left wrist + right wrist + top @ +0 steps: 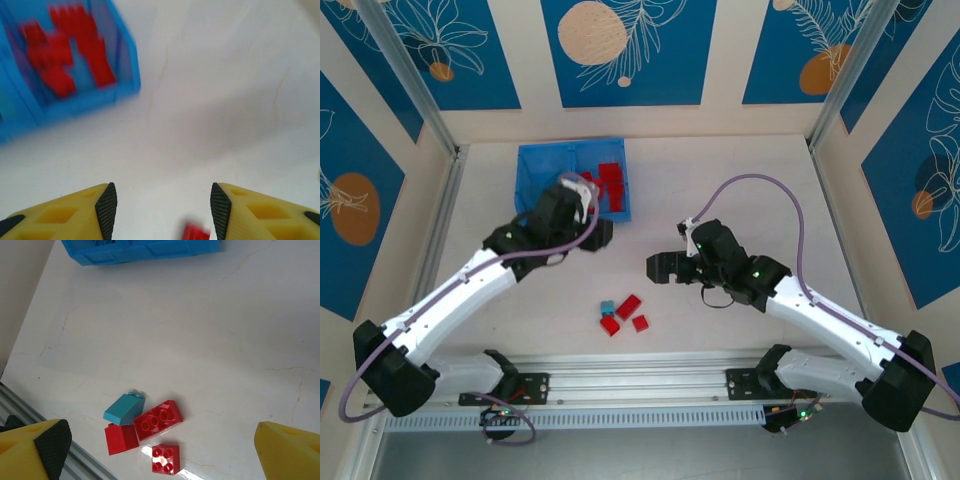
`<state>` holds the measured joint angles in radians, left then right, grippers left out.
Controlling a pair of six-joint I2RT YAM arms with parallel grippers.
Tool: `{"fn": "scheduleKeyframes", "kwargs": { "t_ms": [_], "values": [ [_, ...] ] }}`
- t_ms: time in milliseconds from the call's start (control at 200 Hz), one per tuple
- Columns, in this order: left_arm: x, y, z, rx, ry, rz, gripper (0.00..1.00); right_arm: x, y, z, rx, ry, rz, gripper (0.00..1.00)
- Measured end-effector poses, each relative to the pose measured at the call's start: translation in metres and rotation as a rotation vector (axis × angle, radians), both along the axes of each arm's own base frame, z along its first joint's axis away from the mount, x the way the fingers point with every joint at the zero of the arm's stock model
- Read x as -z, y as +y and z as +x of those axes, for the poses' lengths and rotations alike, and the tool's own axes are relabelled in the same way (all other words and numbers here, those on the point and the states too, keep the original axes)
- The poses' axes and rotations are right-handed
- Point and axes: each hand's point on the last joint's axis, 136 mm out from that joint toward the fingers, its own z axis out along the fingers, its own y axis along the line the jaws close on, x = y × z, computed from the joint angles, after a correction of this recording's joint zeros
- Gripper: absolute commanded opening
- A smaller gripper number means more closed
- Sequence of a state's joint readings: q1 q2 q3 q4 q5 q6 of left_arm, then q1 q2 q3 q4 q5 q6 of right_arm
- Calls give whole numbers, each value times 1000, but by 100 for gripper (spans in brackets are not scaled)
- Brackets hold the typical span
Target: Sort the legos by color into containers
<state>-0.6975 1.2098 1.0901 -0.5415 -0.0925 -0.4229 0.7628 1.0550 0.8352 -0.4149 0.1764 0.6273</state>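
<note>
The blue bin (542, 165) stands at the back left, and its right compartment holds several red legos (609, 184), blurred in the left wrist view (70, 55). My left gripper (595, 235) hovers just in front of the bin's near right corner (75, 107). It is open (163, 200), with a blurred red lego (196, 233) low between the fingers and not clamped. One light blue lego (125, 408) and three red ones (158, 420) lie in a loose cluster (623, 314) near the front rail. My right gripper (665, 266) is wide open (160, 435) above and right of that cluster, holding nothing.
The metal rail (640, 375) runs along the table's near edge just in front of the cluster, and shows in the right wrist view (75, 462). Wall panels close off the left, back and right sides. The bin's front wall (145, 250) crosses the top of the right wrist view.
</note>
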Motion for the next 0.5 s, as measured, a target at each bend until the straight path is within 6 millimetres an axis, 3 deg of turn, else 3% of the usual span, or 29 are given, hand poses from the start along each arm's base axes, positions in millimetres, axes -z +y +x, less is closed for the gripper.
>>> {"fn": "scheduleKeyframes", "kwargs": {
  "t_ms": [115,235,500],
  "values": [
    [64,2,-45,-9,187,39,61,8,1,5,1,14,-16,96],
    [100,-1,-79,-40,318,51,68,15,3,6,-3,33,-25,96],
    [151,-8,-92,-141,472,84,72,13,4,7,-7,32,-14,96]
  ]
}}
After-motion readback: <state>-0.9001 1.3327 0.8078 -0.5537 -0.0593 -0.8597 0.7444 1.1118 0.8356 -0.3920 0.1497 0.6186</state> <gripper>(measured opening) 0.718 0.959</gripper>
